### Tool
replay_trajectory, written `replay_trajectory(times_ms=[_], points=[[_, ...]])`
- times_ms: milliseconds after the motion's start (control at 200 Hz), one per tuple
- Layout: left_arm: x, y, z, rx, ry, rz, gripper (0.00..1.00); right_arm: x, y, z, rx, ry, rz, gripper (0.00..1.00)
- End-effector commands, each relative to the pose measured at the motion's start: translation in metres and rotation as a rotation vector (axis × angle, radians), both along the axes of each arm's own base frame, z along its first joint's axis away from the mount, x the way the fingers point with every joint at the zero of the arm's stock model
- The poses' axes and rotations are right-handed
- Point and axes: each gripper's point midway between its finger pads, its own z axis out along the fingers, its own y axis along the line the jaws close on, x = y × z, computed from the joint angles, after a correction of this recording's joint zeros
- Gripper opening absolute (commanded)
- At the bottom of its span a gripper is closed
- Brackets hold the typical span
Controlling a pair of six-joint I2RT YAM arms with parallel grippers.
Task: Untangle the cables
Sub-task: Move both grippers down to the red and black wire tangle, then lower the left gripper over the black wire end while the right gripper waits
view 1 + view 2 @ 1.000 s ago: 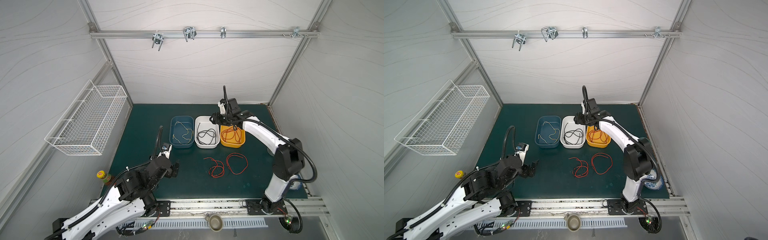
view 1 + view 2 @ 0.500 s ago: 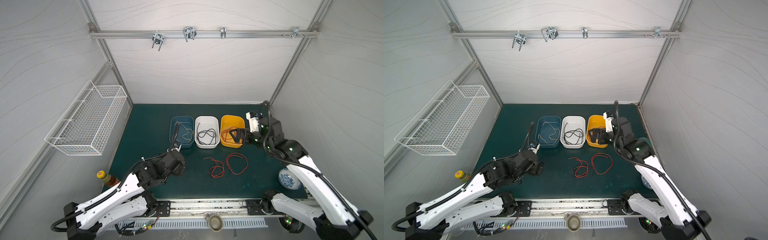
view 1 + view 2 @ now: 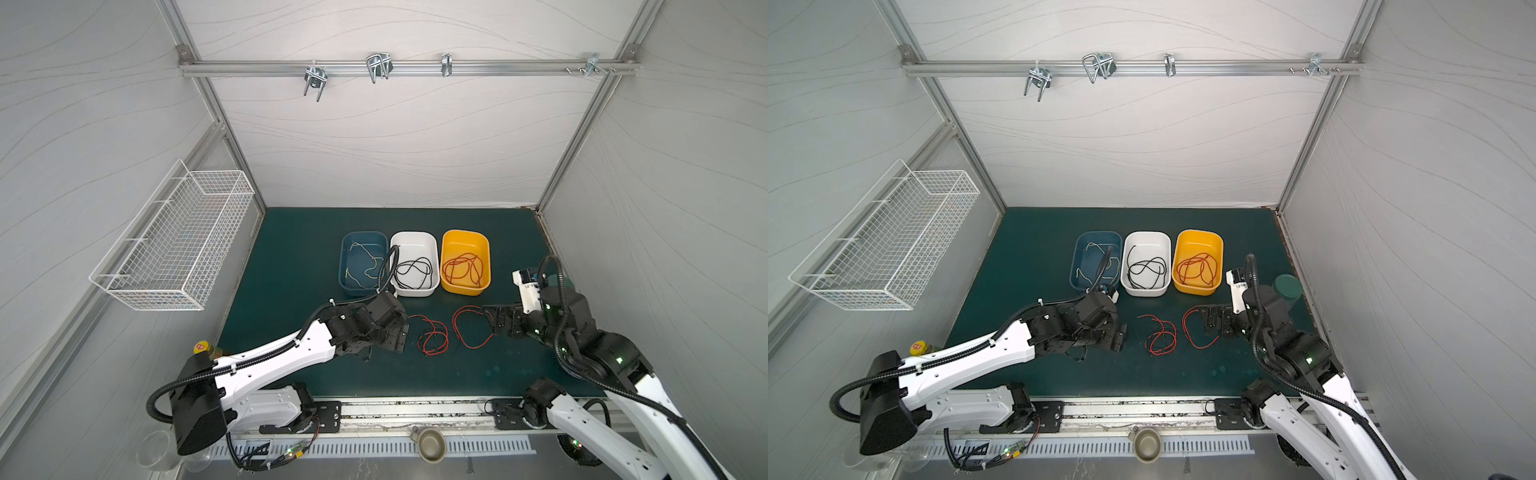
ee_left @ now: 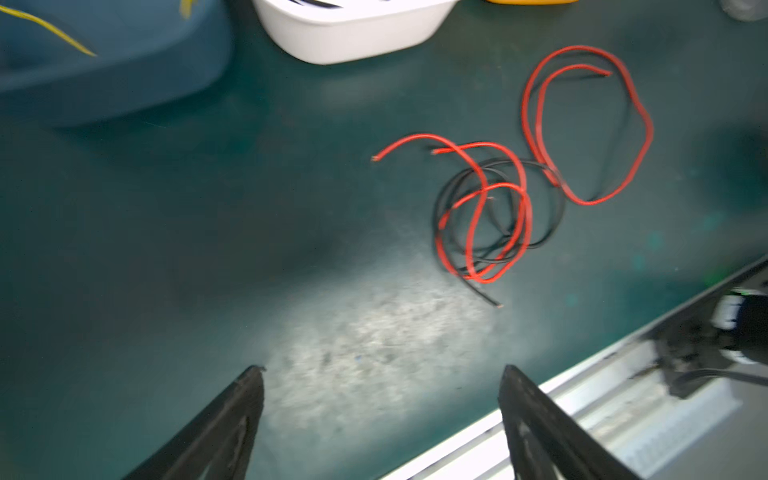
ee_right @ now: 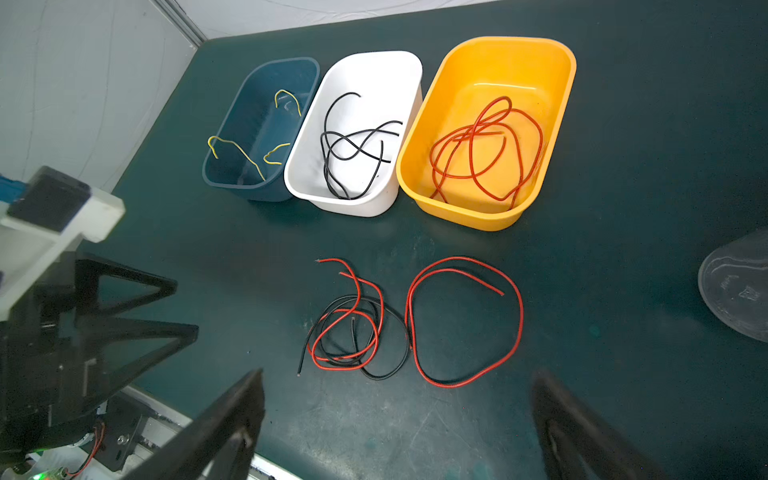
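The red-and-black cable tangle (image 5: 353, 328) and a loose red cable loop (image 5: 465, 320) just sit on the green counter (image 5: 623, 166), with the left fingers (image 4: 232, 415) and right fingers (image 5: 224, 419) spread wide either side holding nothing, and the blue bin (image 5: 245, 192), white bin (image 5: 357, 208) and yellow bin (image 5: 469, 216) right behind.

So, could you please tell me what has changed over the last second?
The right gripper left the orange tub and swung back beside the loose red loop, jaws open and empty. The left gripper advanced toward the red and black tangle, also open. The loose cables lie as before.
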Motion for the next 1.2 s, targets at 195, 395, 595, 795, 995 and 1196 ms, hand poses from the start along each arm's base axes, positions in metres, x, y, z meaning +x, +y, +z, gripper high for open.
replay_trajectory(times_ms=[195,395,595,795,995,1196], points=[[-0.011,-0.071,-0.01,-0.085,0.076,-0.045,0.86,-0.003,0.0,-0.003,-0.031,-0.015,0.014,0.99],[-0.014,-0.087,-0.026,-0.034,0.097,-0.068,0.81,-0.004,0.0,0.0,-0.024,-0.035,0.021,0.99],[-0.019,-0.094,-0.044,-0.034,0.141,-0.075,0.69,-0.005,0.0,0.002,-0.017,-0.044,0.024,0.99],[-0.025,-0.096,-0.07,0.007,0.191,-0.074,0.59,-0.006,0.0,0.004,-0.009,-0.053,0.03,0.99],[-0.022,-0.097,-0.079,0.04,0.188,-0.067,0.53,-0.007,0.0,0.005,-0.003,-0.059,0.03,0.99],[-0.017,-0.093,-0.084,0.086,0.168,-0.066,0.46,-0.007,-0.001,0.007,0.0,-0.069,0.026,0.99]])
